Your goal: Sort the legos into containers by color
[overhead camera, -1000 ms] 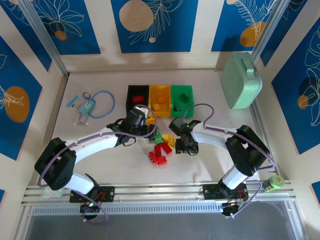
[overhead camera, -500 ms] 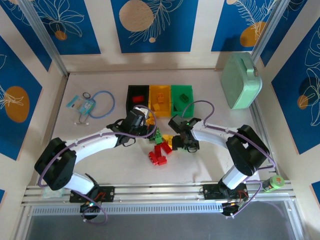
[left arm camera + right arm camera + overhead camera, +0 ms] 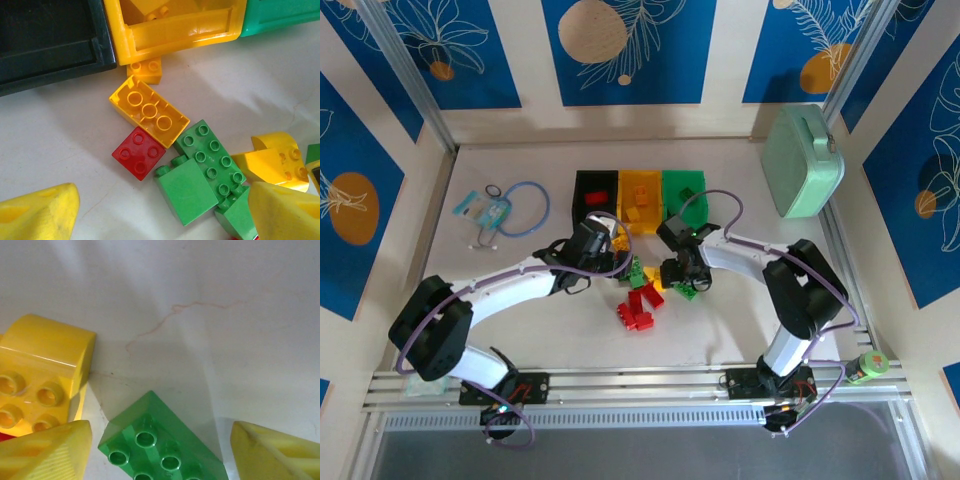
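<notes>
Yellow pads tip both grippers. There are three containers in a row just ahead of the left gripper [image 3: 162, 212]: one black bin [image 3: 50, 45], one yellow bin [image 3: 180, 30] and one green bin [image 3: 280, 15]. Loose legos on the table ahead of and between that gripper's fingers: one red brick [image 3: 138, 152]; three yellow, namely a small brick [image 3: 146, 69] against the yellow bin's wall, an upturned brick [image 3: 150, 111] and a curved brick [image 3: 272, 161]; and at least three green, including a long studded brick [image 3: 215, 160] and a sloped brick [image 3: 186, 191]. The left gripper stands spread wide and released, gripping nothing. The right gripper [image 3: 160, 452] also stands parted, with one green brick [image 3: 150, 440] lying between its pads. There is a clear gap at one pad, while contact at the other cannot be told. One yellow brick [image 3: 42, 370] sits just outside that pad. More red bricks [image 3: 638, 308] lie on the near side of both grippers; their count is unclear.
</notes>
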You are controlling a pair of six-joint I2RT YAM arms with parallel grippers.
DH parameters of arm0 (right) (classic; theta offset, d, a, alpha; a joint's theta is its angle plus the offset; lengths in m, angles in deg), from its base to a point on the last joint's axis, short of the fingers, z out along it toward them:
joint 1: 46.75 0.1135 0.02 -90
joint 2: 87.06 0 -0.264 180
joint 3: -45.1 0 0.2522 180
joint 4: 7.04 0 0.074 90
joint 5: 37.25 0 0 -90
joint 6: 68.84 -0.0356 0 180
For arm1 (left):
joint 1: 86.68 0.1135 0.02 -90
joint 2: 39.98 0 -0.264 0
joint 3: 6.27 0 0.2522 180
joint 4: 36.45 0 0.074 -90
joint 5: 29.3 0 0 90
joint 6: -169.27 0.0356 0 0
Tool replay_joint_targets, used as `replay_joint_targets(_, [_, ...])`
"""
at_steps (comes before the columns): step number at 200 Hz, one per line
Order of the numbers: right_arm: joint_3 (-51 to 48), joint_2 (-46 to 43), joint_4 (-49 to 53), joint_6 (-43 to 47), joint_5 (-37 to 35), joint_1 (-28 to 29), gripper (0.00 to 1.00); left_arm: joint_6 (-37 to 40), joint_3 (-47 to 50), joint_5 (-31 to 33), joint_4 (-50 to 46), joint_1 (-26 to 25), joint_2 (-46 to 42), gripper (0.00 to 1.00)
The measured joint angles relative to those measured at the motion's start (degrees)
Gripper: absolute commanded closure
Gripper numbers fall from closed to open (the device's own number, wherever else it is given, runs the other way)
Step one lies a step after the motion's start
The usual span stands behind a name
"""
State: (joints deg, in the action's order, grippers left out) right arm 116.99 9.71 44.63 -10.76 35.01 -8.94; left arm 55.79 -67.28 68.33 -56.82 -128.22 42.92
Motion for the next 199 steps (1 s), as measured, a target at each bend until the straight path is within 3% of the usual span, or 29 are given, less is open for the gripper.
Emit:
replay_joint_targets(99, [-2.0,0.4,-0.2,0.2,0.1,0.8,0.42,0.0,0.0,0.0,0.2,0.0,0.0,0.13])
replay_joint_targets(144, [-2.5,-0.2,0.2,-0.8,-0.5,0.8,0.64,0.0,0.0,0.0,0.2,0.0,0.0,0.13])
replay_joint_targets(199, [-0.5,-2.7,2.3,-1.5,-0.5,0.2,0.65,0.0,0.4,0.0,0.2,0.0,-0.3,0.14])
